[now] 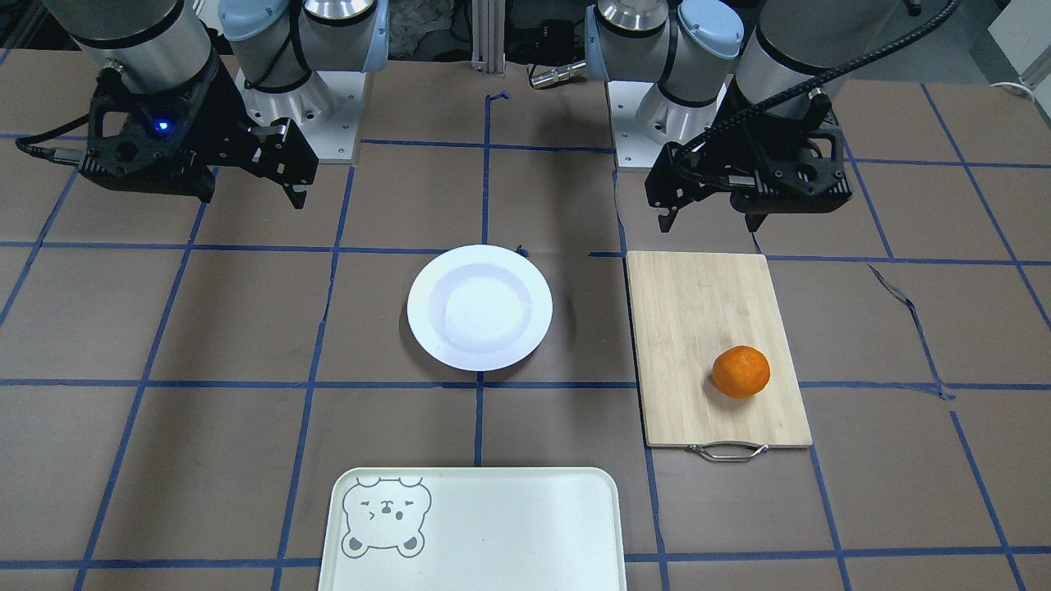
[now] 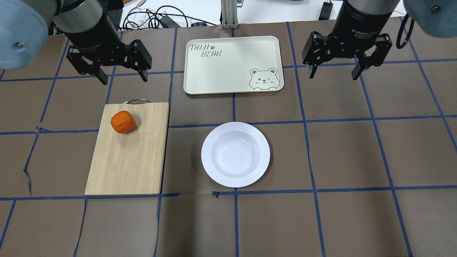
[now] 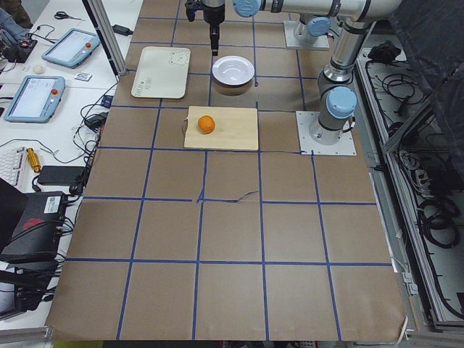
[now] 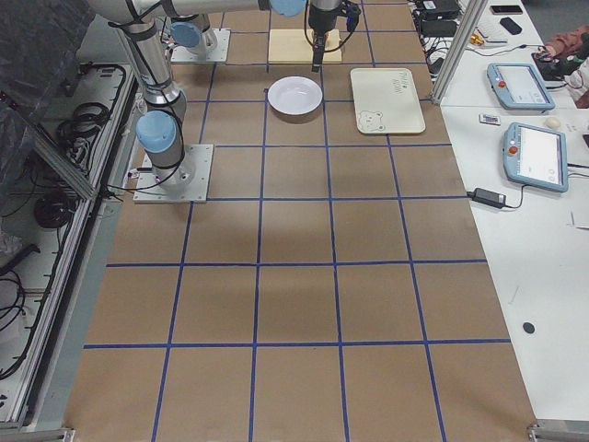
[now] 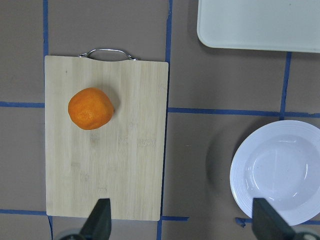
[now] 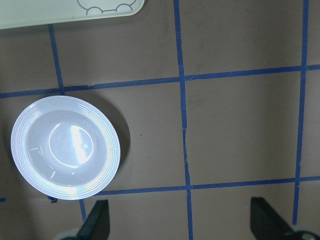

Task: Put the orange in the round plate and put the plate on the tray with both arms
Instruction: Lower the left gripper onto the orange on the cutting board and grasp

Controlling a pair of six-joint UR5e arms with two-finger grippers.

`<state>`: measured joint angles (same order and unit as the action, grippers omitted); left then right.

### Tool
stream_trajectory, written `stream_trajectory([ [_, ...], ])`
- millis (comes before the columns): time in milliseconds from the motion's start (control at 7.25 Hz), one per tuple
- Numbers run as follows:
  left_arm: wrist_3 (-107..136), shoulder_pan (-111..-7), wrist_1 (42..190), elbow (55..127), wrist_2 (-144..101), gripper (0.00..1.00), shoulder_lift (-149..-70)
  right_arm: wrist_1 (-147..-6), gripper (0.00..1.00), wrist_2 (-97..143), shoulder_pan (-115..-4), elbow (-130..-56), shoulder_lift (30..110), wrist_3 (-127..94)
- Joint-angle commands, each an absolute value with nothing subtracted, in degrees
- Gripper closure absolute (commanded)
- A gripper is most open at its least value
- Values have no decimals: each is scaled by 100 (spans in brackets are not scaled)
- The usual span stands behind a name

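The orange (image 1: 741,371) (image 2: 122,121) (image 5: 90,108) lies on a bamboo cutting board, toward its handle end. An empty white round plate (image 1: 479,308) (image 2: 235,154) (image 6: 65,147) rests on the table's middle. Beyond it lies the cream tray (image 2: 228,67) (image 1: 493,533) with the bear face, nothing on it. My left gripper (image 2: 124,76) (image 1: 710,222) (image 5: 182,220) hovers open above the board's handle end, empty. My right gripper (image 2: 334,75) (image 1: 250,193) (image 6: 180,220) hangs open and empty, to the right of the tray and apart from the plate.
The bamboo cutting board (image 2: 132,157) (image 1: 706,328) with a metal handle (image 2: 136,101) lies left of the plate. Brown paper with blue tape lines covers the table. Cables sit past the far edge; tablets (image 3: 32,98) rest on a side bench.
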<state>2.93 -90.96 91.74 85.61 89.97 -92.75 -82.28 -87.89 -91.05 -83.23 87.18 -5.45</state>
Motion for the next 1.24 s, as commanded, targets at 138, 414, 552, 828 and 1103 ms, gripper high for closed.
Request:
stream_trajectory([
  [138,-137,-8904,9018,8595,9061,0,-9535,-8218,0,-8789,-9105,-8332,8719,-501],
  [414,-499,-8580,8599,8683,9070,0,-9947,-8209,0,-8789,-9105,-8332,8710,-492],
  [552,-423,-8500,8222,8858,9088,0,-10236,-8200,0,-8789,-9105,-8332,8693,-483],
  [828,287,-8272,7273,9314,9088,0,-10633,-8226,0,-8780,-9105,-8419,8692,-475],
  [1103,622,-7825,7014,9658,9088,2,-10871,-8227,0,-8780,-9079,-8464,8684,-475],
])
